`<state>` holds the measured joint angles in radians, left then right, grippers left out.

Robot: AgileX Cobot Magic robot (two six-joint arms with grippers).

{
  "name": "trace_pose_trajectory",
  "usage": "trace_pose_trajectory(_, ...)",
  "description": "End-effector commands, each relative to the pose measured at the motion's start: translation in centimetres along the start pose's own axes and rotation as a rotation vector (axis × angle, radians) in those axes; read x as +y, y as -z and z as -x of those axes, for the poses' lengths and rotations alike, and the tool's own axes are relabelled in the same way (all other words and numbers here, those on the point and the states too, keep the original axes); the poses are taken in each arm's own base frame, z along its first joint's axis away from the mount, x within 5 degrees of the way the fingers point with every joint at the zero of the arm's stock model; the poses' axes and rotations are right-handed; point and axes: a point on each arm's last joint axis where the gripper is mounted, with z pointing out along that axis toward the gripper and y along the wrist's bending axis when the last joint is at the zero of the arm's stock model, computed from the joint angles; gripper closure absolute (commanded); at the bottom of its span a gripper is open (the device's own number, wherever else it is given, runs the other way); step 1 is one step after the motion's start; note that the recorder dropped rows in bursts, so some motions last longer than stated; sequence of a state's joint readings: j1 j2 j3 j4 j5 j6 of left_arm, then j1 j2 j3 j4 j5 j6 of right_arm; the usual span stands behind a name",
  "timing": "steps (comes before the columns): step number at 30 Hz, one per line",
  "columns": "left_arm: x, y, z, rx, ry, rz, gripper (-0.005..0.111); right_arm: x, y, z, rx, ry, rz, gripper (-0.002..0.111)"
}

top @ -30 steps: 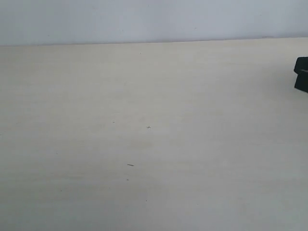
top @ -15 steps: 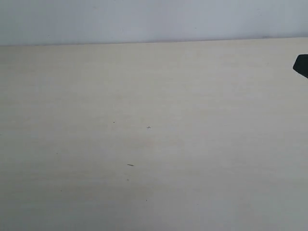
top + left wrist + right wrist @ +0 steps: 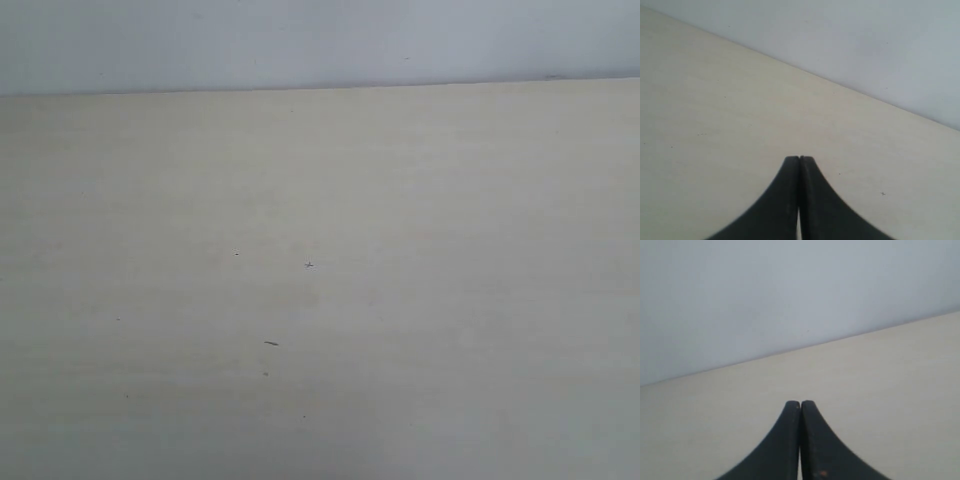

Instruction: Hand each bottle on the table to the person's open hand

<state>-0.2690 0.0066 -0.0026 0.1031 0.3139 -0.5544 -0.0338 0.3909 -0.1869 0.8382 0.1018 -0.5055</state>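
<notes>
Left fingers (image 3: 787, 185) and right fingers (image 3: 787, 432) are sitting closest to my wrist cams. That's two black pairs, each pressed fully together and gripping nothing. Beyond them the one pale table (image 3: 420, 300) is stretching out with a few tiny dark specks (image 3: 308, 264), back to a plain grey wall (image 3: 320, 40). Can't tell where the bottles are.

The table (image 3: 420, 300) is seen in pale beige, marked with a faint wood grain and dotted with a few tiny dark specks (image 3: 270, 343). The wall (image 3: 300, 40) is shown in a plain pale grey-blue. The left gripper (image 3: 799, 159) is coloured plain matt black. The right gripper (image 3: 800, 403) is likewise black, with one small orange-brown fleck (image 3: 823, 473) seen on it.
</notes>
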Motion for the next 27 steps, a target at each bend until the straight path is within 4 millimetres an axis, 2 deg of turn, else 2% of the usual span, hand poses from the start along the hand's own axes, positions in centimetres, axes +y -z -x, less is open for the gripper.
trace_pose_trajectory(1,0.0,0.0,-0.1,0.002,0.004,0.003,0.107,-1.6,1.6,-2.6,-0.123,0.054,-0.055,0.108)
trace_pose_trajectory(3,0.0,0.0,-0.1,0.002,0.004,0.003,0.107,-2.0,2.4,-3.4,-0.203,0.093,-0.056,0.108)
trace_pose_trajectory(5,0.0,0.0,-0.1,0.002,0.004,0.003,0.107,-1.8,3.2,-3.2,-0.28,0.15,-0.041,0.108)
trace_pose_trajectory(7,0.0,0.0,-0.1,0.002,0.004,0.003,0.107,-1.7,3.2,-3.3,-0.272,0.2,-0.032,0.108)
trace_pose_trajectory(19,0.0,0.0,-0.1,0.001,0.001,0.003,0.107,-1.8,3.3,-3.1,-0.296,0.176,-0.045,0.108)
trace_pose_trajectory(23,0.0,0.0,-0.1,0.001,0.001,0.003,0.107,-1.8,3.3,-3.2,-0.28,0.296,-0.057,0.108)
trace_pose_trajectory(27,0.0,0.0,-0.1,0.001,0.001,0.003,0.107,-1.9,3.2,-3.4,-0.259,0.295,-0.067,0.108)
